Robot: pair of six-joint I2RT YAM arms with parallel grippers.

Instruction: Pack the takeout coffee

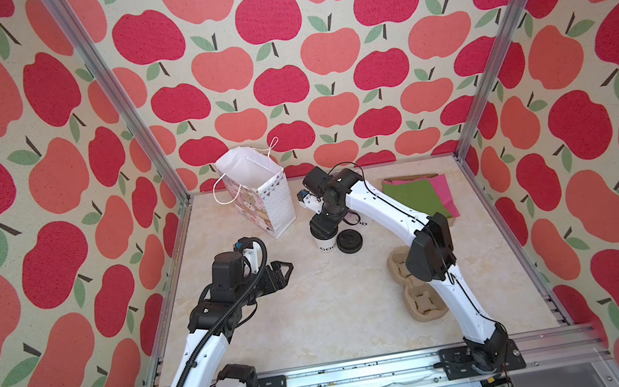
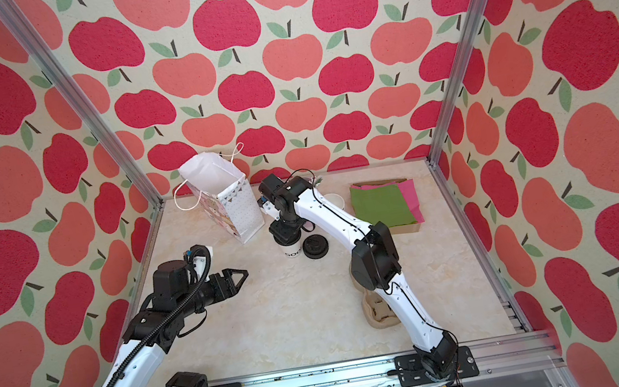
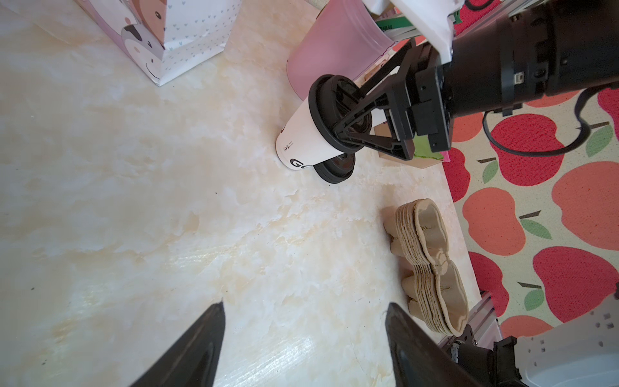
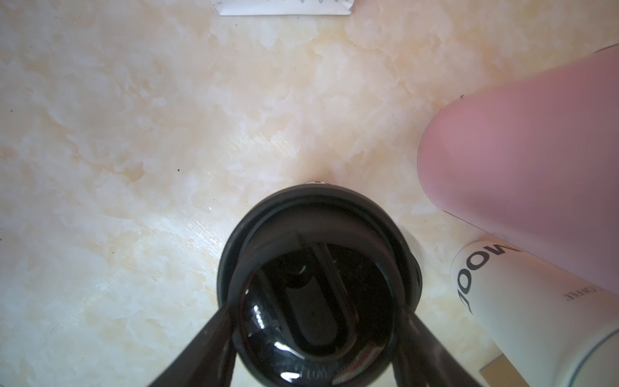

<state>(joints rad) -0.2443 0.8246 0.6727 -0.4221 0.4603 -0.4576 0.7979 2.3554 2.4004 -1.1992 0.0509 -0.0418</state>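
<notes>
While the takeout coffee (image 3: 301, 140), a small white paper cup with black lettering and a round black plastic lid, stands on the pale marble-look table (image 1: 319, 319) near the open patterned paper gift bag (image 1: 278, 203), nothing is packed yet. The right gripper (image 3: 341, 110) clasps its lid from above. The left gripper (image 1: 288, 269) hangs wide open and empty. Lifting and bagging are left.

A: What did the left wrist camera show?

B: Your left gripper (image 3: 301, 351) hung above the pale marbled table (image 3: 150, 201), its two dark fingers spread wide over bare tabletop.

A: And farther out?

B: The takeout coffee (image 3: 301, 140), a white cup with black lettering, stood on the table. Your right gripper (image 3: 338, 107) clasped its black lid from both sides. A loose black lid (image 3: 335, 169) lay just beside the cup's base. A pink holder (image 3: 331, 50) stood close by, with a patterned gift bag (image 3: 174, 40) farther off. Stacked pulp carriers (image 3: 432, 268) sat near the table's edge.
</notes>
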